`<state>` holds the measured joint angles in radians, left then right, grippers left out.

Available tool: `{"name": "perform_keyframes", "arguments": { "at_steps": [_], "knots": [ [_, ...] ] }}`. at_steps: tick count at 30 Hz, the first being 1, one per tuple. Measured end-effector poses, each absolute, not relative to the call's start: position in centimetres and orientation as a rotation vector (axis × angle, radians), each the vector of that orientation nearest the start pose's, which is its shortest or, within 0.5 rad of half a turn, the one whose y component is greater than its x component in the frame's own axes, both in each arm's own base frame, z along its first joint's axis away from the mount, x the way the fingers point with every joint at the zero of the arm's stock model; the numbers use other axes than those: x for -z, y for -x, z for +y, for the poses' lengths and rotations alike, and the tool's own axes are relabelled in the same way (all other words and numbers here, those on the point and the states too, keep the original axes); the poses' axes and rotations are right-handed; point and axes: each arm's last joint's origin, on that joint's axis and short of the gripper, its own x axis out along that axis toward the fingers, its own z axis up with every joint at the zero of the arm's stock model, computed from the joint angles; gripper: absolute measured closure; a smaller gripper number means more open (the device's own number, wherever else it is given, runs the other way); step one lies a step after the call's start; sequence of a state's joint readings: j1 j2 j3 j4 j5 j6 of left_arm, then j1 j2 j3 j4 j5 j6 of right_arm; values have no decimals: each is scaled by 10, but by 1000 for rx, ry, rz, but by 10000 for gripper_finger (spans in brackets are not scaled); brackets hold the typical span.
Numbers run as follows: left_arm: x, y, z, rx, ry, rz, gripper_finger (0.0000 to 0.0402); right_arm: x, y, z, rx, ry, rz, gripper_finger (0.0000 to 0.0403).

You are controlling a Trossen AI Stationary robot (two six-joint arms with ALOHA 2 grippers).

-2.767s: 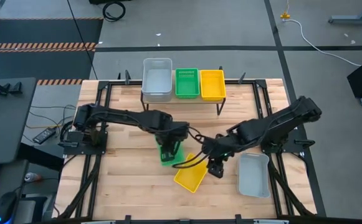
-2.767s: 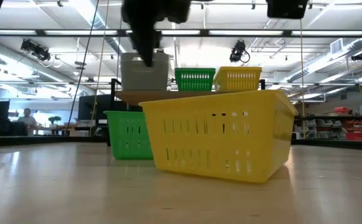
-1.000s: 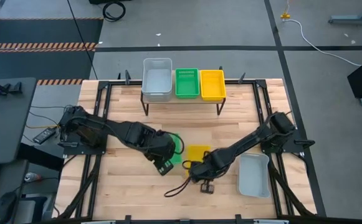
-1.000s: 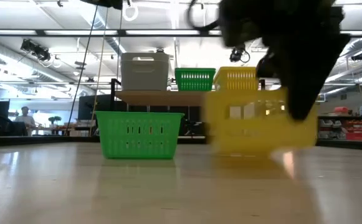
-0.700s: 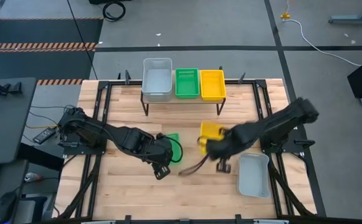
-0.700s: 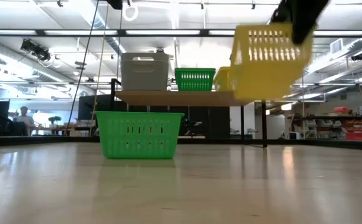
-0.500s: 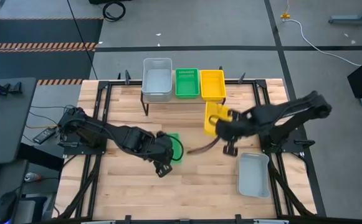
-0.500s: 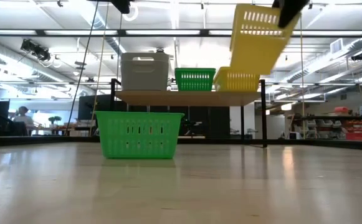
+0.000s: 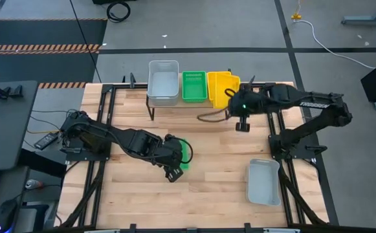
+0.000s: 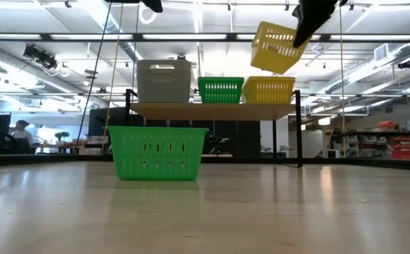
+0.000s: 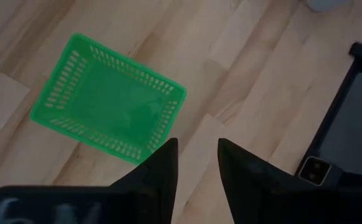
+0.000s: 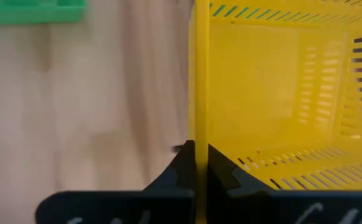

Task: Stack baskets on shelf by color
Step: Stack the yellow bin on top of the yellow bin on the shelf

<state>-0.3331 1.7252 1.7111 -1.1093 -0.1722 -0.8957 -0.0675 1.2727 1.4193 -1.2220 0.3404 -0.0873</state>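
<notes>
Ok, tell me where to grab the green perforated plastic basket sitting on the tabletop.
Pinch one thin side wall of the green perforated plastic basket from above, one finger inside, one outside. It sits upright, open and empty, so the rim is free. The left pincer hovers open by its near edge.

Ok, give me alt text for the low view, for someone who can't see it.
A yellow basket hangs tilted in the right gripper, above a second yellow basket on the shelf. That shelf also holds a grey basket and a green basket. Another green basket sits on the table in front.
</notes>
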Motion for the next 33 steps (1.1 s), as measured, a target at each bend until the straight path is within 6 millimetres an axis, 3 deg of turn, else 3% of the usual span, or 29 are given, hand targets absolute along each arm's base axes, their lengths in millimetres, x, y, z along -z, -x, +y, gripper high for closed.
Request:
{"name": "perform_keyframes", "arguments": {
  "at_steps": [11, 20, 28, 33],
  "knots": [
    [-334, -330, -114, -363, 574, 1044, 283, -371, -227, -64, 311, 424, 1069, 395],
    [-334, -330, -113, -371, 583, 1042, 285, -354, -230, -98, 293, 376, 1188, 394],
    [-334, -330, -112, -390, 572, 1029, 285, -353, -231, -101, 274, 344, 1181, 392],
    [-329, -334, -109, -404, 515, 1034, 285, -353, -231, -101, 245, 326, 1169, 367]
  ]
}}
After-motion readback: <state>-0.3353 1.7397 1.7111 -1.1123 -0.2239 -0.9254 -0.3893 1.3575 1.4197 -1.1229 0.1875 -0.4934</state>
